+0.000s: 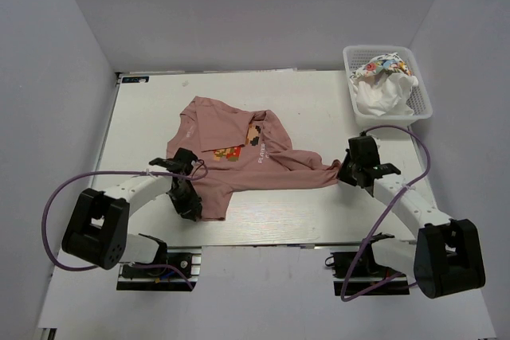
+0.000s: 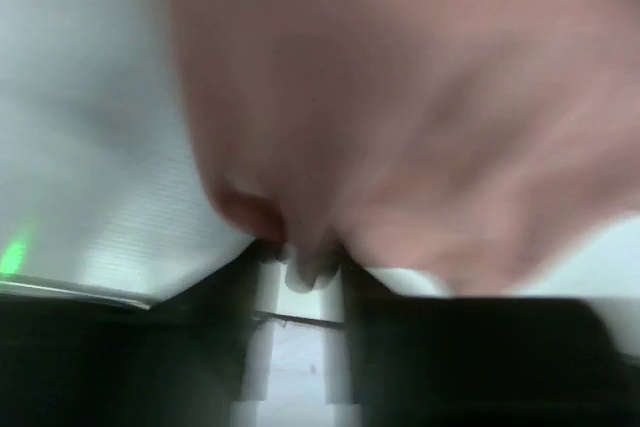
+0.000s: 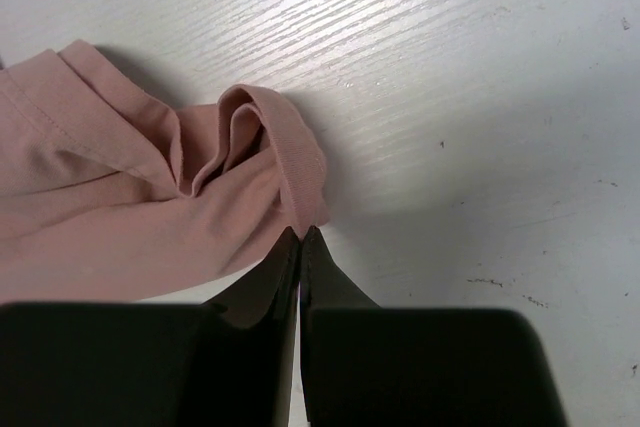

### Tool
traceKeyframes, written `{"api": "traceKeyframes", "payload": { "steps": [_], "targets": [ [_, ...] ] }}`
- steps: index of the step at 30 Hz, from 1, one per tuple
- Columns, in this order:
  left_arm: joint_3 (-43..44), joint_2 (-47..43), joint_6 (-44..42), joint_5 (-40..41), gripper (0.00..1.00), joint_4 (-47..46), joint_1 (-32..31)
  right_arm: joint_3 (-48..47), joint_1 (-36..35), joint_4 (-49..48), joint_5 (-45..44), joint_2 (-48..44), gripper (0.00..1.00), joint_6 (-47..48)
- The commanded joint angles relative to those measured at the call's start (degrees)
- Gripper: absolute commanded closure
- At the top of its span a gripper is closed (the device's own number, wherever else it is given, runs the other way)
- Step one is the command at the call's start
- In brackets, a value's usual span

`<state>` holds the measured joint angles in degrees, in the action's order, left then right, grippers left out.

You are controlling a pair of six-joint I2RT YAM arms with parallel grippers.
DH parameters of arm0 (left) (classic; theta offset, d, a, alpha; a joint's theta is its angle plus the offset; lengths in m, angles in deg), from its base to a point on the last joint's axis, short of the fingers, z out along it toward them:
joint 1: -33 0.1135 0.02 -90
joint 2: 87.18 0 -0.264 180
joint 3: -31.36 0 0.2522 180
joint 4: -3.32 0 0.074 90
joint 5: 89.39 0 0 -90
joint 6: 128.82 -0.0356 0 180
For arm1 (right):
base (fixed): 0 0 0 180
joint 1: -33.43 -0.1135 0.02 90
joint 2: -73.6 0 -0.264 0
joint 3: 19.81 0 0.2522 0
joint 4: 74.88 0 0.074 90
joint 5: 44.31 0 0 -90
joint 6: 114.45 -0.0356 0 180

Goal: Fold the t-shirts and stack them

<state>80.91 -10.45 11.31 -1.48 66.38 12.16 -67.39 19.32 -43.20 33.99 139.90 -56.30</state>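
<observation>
A white tabletop with a fine wood-grain pattern (image 1: 319, 109) fills the floor of a small booth closed in at the left, back and right by plain pale lilac-grey walls (image 1: 48, 77). A soft, dusty pink cloth t-shirt with a small colourful chest print (image 1: 231, 129) lies rumpled left of the table's centre. Its collar end points toward the far left and one long fold is drawn out to the right. In the far right corner sits a white plastic lattice basket (image 1: 348, 57) holding a crumpled white t-shirt (image 1: 382, 95) and a bunched white t-shirt with multicoloured print (image 1: 384, 64). The left gripper (image 1: 190, 201) is down on the shirt's near left hem. Its wrist view is badly blurred and filled with pink cloth, and the dark fingers (image 2: 262, 267) seem to stand a little apart. Whether they have hold of the fabric I cannot tell. The right gripper (image 1: 343, 171) rests low on the table at the tip of the drawn-out fold. Its jaws are pressed fully together, with the doubled hem caught at their very tips and bare grained board beyond. Purple cables (image 1: 48, 212) loop from both arms above the black bases at the near edge.
</observation>
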Motion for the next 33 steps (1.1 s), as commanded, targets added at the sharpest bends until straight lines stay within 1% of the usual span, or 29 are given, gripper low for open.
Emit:
{"api": "traceKeyframes", "payload": {
  "steps": [1,2,3,5,8,9,11,12,14,15,16,17,18,19,21,23,24,26,27,28,29,30,32,33],
  "targets": [
    [-1.79,4.65,-1.26,1.91,0.76,-14.14,-0.69,0.77,0.66,-2.53,0.98,-2.67,1.0,1.62],
    [-1.08,4.66,-1.26,3.48,0.93,-14.14,-0.69,0.78,0.49,-2.44,1.42,-3.02,1.0,1.8],
    [-0.2,4.66,-2.04,4.28,1.0,-12.31,-0.69,0.69,0.4,-2.88,2.2,-4.24,1.0,2.67],
    [3.13,3.26,-2.67,6.99,1.0,-11.25,-0.69,0.6,0.31,-3.85,3.26,-4.95,1.0,3.73],
    [8.93,-2.09,-3.72,10.68,1.0,-10.71,-0.69,-0.28,0.4,-4.64,6.16,-7.23,1.0,2.95],
    [12.08,-5.85,-3.72,11.48,1.0,-10.71,-0.69,-2.28,0.31,-4.64,8.43,-8.11,1.0,1.9],
    [15.34,-9.74,-4.51,14.21,1.0,-11.51,-0.69,-3.7,0.22,-4.73,10.81,-9.95,1.0,1.19],
    [19.02,-11.58,-4.51,15.0,1.0,-11.51,-0.69,-6.4,0.31,-5.42,11.09,-11.27,1.0,0.57],
    [22.55,-17.02,-7.58,16.49,1.0,-14.22,-0.69,-9.05,0.31,-4.82,10.57,-13.21,1.0,-0.05],
    [26.05,-18.44,-8.37,16.5,1.0,-15.27,-0.69,-13.42,0.22,-3.68,9.87,-13.74,1.0,-0.48],
    [27.74,-19.68,-9.42,16.5,1.0,-17.72,-0.69,-15.03,0.4,-2.28,7.25,-15.05,1.0,-0.75],
    [29.58,-21.34,-10.39,16.5,1.0,-18.27,-0.69,-16.7,0.48,-1.83,6.7,-15.5,1.0,-0.84],
    [33.25,-21.97,-10.4,17.28,1.0,-18.27,-0.69,-21.24,0.31,-0.96,6.35,-15.85,1.0,-2.32],
    [34.77,-22.49,-10.4,17.81,1.0,-20.71,-0.69,-22.59,0.31,-1.21,5.3,-17.42,1.0,-2.51],
    [39.15,-23.11,-12.5,17.3,1.0,-23.18,-0.69,-29.43,0.22,-0.78,4.5,-19.1,1.0,-2.68],
    [43.03,-23.12,-14.78,16.5,1.0,-24.6,-0.69,-32.87,0.31,1.16,1.78,-20.5,1.0,-2.42],
    [46.96,-23.12,-15.58,16.5,1.0,-24.6,-0.69,-37.76,0.31,2.2,0.29,-21.3,1.0,-1.2],
    [50.76,-23.12,-17.16,15.8,1.0,-24.6,-0.69,-40.95,0.31,3.96,-0.33,-22.35,1.0,-0.05],
    [54.17,-23.12,-18.47,15.1,1.0,-24.6,-0.69,-46.02,0.31,5.54,-0.34,-22.27,1.0,2.04],
    [55.78,-23.12,-19.27,15.1,1.0,-24.6,-0.17,-47.72,0.22,6.51,-0.34,-22.36,1.0,2.58],
    [57.27,-23.12,-19.28,14.49,1.0,-24.6,-0.17,-51.39,0.31,7.74,0.19,-22.1,1.0,3.2],
    [60.07,-23.72,-20.06,14.48,1.0,-24.6,-0.17,-53.26,0.31,10.45,0.36,-22.09,1.0,4.16],
    [62.46,-24.43,-20.77,13.78,1.0,-24.08,0.36,-59.14,0.22,11.44,0.89,-22.27,1.0,4.43],
    [64.56,-25.13,-21.3,12.56,1.0,-24.07,0.36,-59.86,0.31,10.92,1.59,-22.79,1.0,5.04]
  ]
}}
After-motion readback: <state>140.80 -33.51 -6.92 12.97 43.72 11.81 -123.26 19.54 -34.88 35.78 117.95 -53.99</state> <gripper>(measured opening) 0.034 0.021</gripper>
